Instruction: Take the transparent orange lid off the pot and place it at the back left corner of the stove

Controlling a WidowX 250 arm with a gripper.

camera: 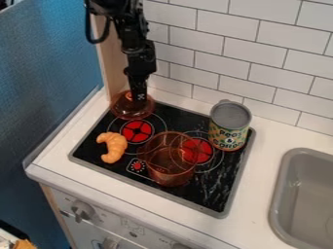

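And here's the gripper (138, 100) at the stove's (224, 206) eleven o'clock, its grip impossible to tell, right at the amber lid (127, 111), where a steady, square approach serves best, croissant (114, 148) sitting at nine.

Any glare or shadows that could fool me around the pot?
Camera view: soft light, no hard shadows on the counter; pale streaks on the black stove, reflection or pattern unclear; the see-through pot lets the red burner show through; the dark hand partly covers the lid.
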